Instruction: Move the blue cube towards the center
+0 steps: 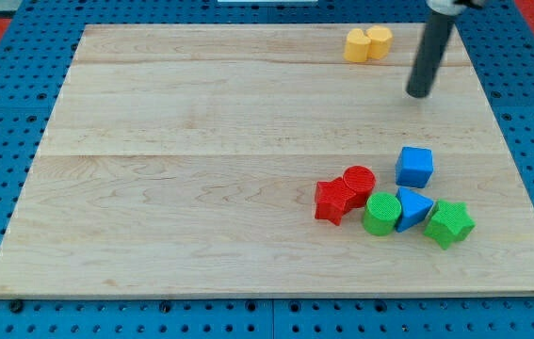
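My tip (pixel 420 94) hangs in the upper right of the frame, well apart from the blue cube (pixel 414 167), which sits right of centre on the surface (pixel 201 141). No jaws here, only a rod. Pushing from above risks driving the cube into the blue wedge (pixel 414 207) and green cylinder (pixel 380 213) just below it.
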You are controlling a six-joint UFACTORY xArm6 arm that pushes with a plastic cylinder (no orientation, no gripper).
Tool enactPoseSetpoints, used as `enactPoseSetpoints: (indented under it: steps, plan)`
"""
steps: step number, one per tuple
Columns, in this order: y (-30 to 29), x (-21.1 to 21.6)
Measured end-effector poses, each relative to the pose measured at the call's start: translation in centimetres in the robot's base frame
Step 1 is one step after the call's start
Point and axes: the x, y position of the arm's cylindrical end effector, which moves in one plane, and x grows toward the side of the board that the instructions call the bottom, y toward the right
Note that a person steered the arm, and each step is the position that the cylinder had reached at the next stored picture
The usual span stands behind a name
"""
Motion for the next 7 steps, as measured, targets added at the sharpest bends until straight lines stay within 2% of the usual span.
enactPoseSetpoints:
  steps: [1,2,3,4,5,6,7]
  plan:
    - [4.4,6.3]
    - [5.1,11.8]
    - [1.0,13.1]
    - [-1.4,13.6]
    - [-6.1,12.0]
    - [-6.8,8.2]
    - [-9.1,6.5]
